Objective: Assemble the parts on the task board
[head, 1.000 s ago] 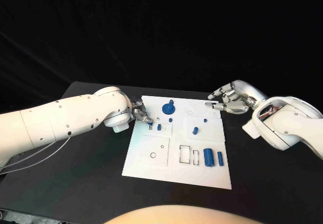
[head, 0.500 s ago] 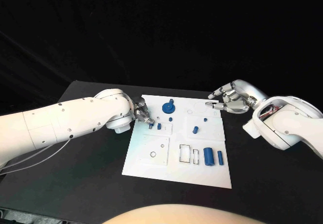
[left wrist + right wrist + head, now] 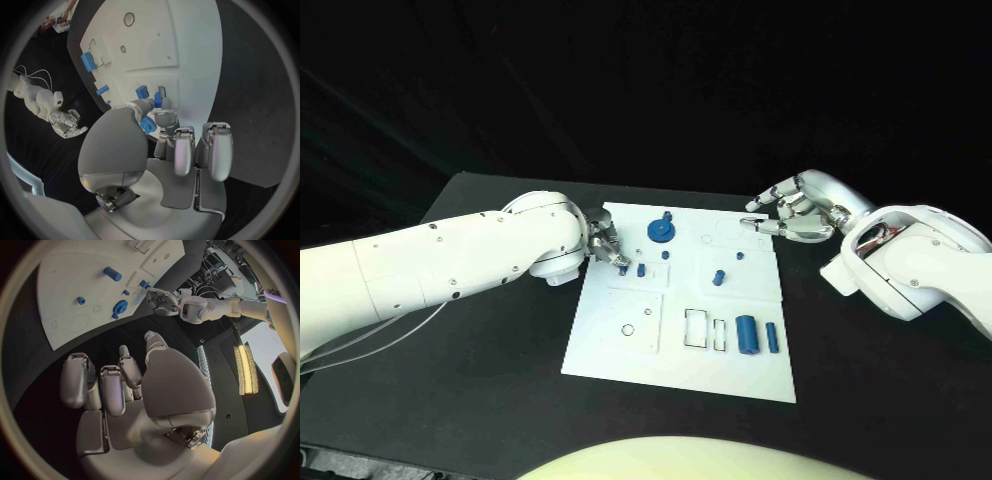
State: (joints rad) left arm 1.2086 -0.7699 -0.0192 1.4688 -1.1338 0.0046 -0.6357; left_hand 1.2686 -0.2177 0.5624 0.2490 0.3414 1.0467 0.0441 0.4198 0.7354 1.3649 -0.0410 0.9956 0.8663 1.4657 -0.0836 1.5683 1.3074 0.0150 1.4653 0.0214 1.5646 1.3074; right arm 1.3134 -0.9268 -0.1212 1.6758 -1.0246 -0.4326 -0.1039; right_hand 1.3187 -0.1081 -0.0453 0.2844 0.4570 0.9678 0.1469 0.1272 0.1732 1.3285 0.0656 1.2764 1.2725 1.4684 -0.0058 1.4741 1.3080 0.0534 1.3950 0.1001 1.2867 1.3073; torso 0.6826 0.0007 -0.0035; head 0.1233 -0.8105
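Note:
The white task board (image 3: 678,345) lies in the middle of the black table. My left hand (image 3: 606,248) is over the board's left edge, pinching a small blue part (image 3: 148,124) between thumb and finger, close above the board (image 3: 169,40). A blue peg (image 3: 640,270) stands just beside it. A round blue part (image 3: 661,235) sits at the far edge, more pegs (image 3: 717,278) mid-board, and two blue cylinders (image 3: 749,336) at the near right. My right hand (image 3: 790,215) hovers off the board's far right corner, fingers loosely bent and holding nothing.
Rectangular and round outlines (image 3: 695,330) mark the board's near half. Bare black table (image 3: 473,400) surrounds the board on all sides. In the right wrist view the board (image 3: 81,295) lies beyond my right hand (image 3: 125,390), with my left hand (image 3: 164,301) at its other edge.
My left arm has edged slightly toward the board, its hand staying at the left edge. The right hand has not moved.

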